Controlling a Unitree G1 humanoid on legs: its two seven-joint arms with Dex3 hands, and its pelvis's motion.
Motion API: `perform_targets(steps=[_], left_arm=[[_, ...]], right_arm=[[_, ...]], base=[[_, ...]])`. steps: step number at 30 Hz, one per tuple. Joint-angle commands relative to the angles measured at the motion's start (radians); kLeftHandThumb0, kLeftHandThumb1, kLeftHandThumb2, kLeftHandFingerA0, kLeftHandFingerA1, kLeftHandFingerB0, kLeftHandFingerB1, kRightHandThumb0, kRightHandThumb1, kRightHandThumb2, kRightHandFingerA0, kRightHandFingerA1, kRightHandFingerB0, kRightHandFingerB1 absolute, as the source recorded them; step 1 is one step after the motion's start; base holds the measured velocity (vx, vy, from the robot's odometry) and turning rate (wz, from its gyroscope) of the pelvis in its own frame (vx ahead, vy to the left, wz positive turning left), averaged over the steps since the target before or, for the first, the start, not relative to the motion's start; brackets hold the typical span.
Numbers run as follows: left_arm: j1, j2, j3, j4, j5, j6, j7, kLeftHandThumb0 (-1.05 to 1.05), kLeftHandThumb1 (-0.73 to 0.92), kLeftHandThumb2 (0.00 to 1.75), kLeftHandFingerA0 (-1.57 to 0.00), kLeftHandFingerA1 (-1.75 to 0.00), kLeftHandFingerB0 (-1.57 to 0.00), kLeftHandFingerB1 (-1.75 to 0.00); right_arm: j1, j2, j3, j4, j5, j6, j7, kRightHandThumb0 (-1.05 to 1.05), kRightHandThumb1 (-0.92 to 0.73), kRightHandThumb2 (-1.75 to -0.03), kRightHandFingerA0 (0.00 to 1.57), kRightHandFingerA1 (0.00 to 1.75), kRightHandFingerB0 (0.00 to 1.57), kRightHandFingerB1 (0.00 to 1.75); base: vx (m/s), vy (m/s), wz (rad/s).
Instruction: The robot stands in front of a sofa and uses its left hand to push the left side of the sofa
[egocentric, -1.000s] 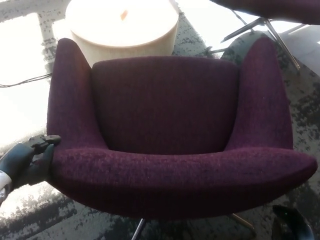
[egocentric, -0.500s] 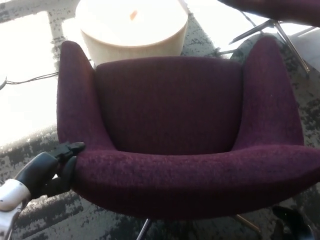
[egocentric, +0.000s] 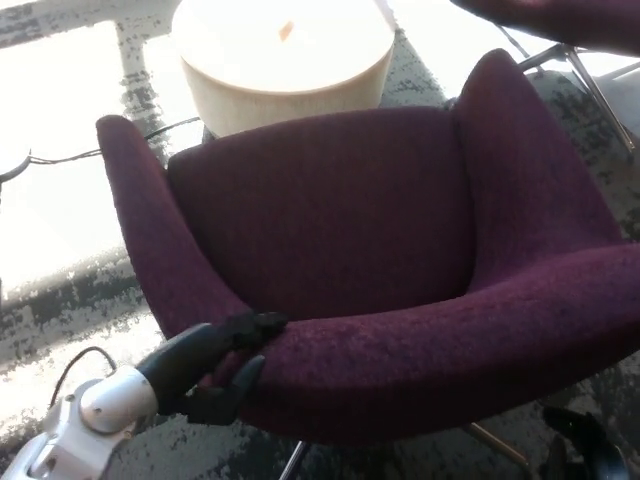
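Now the purple sofa (egocentric: 380, 250) stands just in front of the round cream table (egocentric: 285, 60); the left hand (egocentric: 215, 365) presses its front-left corner, fingers apart, grasping nothing.

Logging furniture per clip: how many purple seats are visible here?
2. The purple sofa fills the middle, with the left hand against its left front corner. A second purple seat shows only partly at the top right edge; others may be out of frame.
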Motion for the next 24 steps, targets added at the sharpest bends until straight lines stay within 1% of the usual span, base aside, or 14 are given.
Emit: perform_targets(steps=[1,2,3,4,5,8,11,12,13,16,17,18,21,24], left_arm=[[-0.014,-0.055,-0.065,-0.046,0.044,0.076,-0.047,-0.92,0.85,1.21,-0.07,-0.15,-0.08,-0.24],[-0.013,-0.063,-0.077,-0.047,0.053,0.084,-0.042,-0.9,0.86,1.21,-0.07,-0.17,-0.08,-0.24],[-0.012,-0.073,-0.092,-0.048,0.064,0.093,-0.035,-0.9,0.86,1.21,-0.07,-0.17,-0.08,-0.24],[-0.015,-0.099,-0.12,-0.045,0.085,0.096,-0.018,-0.88,0.86,1.22,-0.08,-0.2,-0.08,-0.25],[-0.012,-0.109,-0.125,-0.042,0.082,0.087,-0.015,-0.88,0.85,1.21,-0.08,-0.2,-0.09,-0.26],[-0.012,-0.134,-0.161,-0.034,0.106,0.057,-0.004,-0.87,0.86,1.21,-0.08,-0.2,-0.09,-0.25],[-0.002,-0.173,-0.161,-0.011,0.065,0.01,-0.02,-0.84,0.85,1.18,-0.09,-0.26,-0.09,-0.27],[-0.001,-0.184,-0.168,-0.009,0.07,0.017,-0.019,-0.83,0.86,1.18,-0.08,-0.24,-0.08,-0.25],[-0.004,-0.195,-0.193,-0.016,0.095,0.045,-0.015,-0.82,0.87,1.2,-0.06,-0.2,-0.07,-0.23],[-0.002,-0.231,-0.212,-0.005,0.094,0.03,-0.002,-0.81,0.86,1.18,-0.08,-0.24,-0.08,-0.25],[0.001,-0.246,-0.218,-0.011,0.097,0.048,0.003,-0.84,0.85,1.18,-0.09,-0.25,-0.09,-0.25],[0.0,-0.261,-0.225,-0.008,0.097,0.056,0.003,-0.83,0.86,1.19,-0.08,-0.24,-0.08,-0.24],[-0.007,-0.279,-0.272,-0.026,0.132,0.075,0.004,-0.86,0.9,1.24,-0.07,-0.17,-0.07,-0.19],[-0.009,-0.302,-0.314,-0.039,0.154,0.093,0.018,-0.81,0.88,1.23,-0.06,-0.21,-0.06,-0.22]], right_arm=[[-0.001,-0.016,-0.005,0.0,0.002,0.018,-0.027,-0.96,-0.82,-1.45,0.22,0.88,0.12,0.63],[0.001,-0.017,-0.001,0.0,-0.004,0.026,-0.038,-0.92,-0.86,-1.23,0.32,1.02,0.0,0.64],[0.004,-0.019,0.004,0.0,-0.012,0.036,-0.051,-0.92,-0.86,-1.23,0.32,1.02,0.0,0.64],[0.009,-0.02,0.008,0.001,-0.018,0.051,-0.071,-0.86,-0.76,-1.32,0.18,0.85,0.0,0.61],[0.012,-0.02,0.016,0.002,-0.026,0.064,-0.085,-0.85,-0.83,-1.46,0.08,0.77,0.07,0.61],[0.018,-0.027,0.039,0.012,-0.048,0.107,-0.121,-0.77,-0.81,-1.45,0.09,0.75,0.07,0.63],[0.005,-0.04,0.104,0.028,-0.109,0.203,-0.163,-0.7,-0.89,-1.36,0.12,0.76,0.0,0.58],[0.002,-0.046,0.133,0.033,-0.135,0.232,-0.174,-0.62,-0.86,-1.45,0.09,0.69,0.0,0.6],[0.004,-0.052,0.156,0.036,-0.15,0.25,-0.18,-0.36,-0.9,-1.51,0.06,0.66,0.0,0.62],[0.011,-0.055,0.147,0.04,-0.114,0.26,-0.166,-0.35,-0.92,-1.51,0.05,0.65,0.0,0.61],[0.014,-0.053,0.129,0.042,-0.092,0.261,-0.15,-0.6,-0.86,-1.38,0.04,0.69,0.0,0.55],[0.016,-0.052,0.108,0.044,-0.067,0.263,-0.132,-0.63,-0.82,-1.44,0.01,0.66,0.0,0.58],[0.024,-0.052,0.084,0.043,-0.053,0.265,-0.11,-0.62,-0.81,-1.42,0.02,0.66,0.0,0.58],[0.035,-0.041,0.039,0.035,-0.018,0.249,-0.07,-0.61,-0.8,-1.4,0.0,0.64,0.0,0.56]], base=[[0.0,0.0,0.0],[0.0,0.0,0.0],[0.0,0.0,0.0],[0.0,0.0,0.0],[0.0,0.0,0.0],[0.0,0.0,0.0],[0.0,0.0,0.0],[0.0,0.0,0.0],[0.0,0.0,0.0],[0.0,0.0,0.0],[0.0,0.0,0.0],[0.0,0.0,0.0],[0.0,0.0,0.0],[0.0,0.0,0.0]])
